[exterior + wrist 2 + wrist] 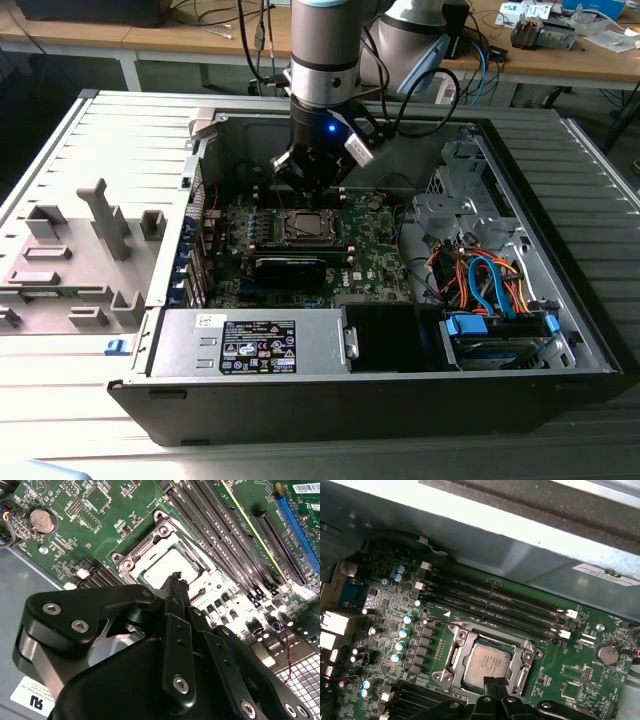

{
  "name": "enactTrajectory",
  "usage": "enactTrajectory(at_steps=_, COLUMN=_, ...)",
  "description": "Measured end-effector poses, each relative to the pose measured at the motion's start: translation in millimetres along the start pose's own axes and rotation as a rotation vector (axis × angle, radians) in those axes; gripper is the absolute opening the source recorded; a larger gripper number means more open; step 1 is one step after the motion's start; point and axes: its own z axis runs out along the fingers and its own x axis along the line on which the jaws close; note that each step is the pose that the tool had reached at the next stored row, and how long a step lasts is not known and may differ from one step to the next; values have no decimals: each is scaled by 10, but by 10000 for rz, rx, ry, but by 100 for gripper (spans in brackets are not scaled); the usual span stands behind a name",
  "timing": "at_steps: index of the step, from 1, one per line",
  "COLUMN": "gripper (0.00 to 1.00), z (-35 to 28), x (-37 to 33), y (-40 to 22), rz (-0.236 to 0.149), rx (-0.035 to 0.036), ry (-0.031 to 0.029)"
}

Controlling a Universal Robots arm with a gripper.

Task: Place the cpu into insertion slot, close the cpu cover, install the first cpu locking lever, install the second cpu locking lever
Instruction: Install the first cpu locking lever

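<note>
The cpu [487, 664] with its silver-grey top lies flat inside the insertion slot [305, 226] on the green board. The cpu cover [454, 656] is a silver frame lying down around the chip, and the cpu [169, 566] shows through its window. My gripper [495, 684] hangs just above the socket with its fingers pressed together and nothing between them. Its black fingertips [176, 580] overlap the chip's edge in both wrist views. In the exterior view my gripper [308, 186] hovers over the socket inside the open computer case. I cannot tell how the locking levers stand.
Memory slots [495, 605] run beside the socket. A long black block [290, 268] sits next to it on the board. A power supply [250, 345], a cable bundle [480, 280] and the case walls [560, 200] surround the board. A grey fixture plate [70, 260] lies at the exterior view's left.
</note>
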Motion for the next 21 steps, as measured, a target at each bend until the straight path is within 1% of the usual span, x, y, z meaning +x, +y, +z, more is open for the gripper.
enactTrajectory(at_steps=5, gripper=11, z=0, x=0, y=0, rz=-165, rx=1, ry=-6)
enactTrajectory(at_steps=21, gripper=11, z=0, x=0, y=0, rz=-498, rx=2, ry=-20)
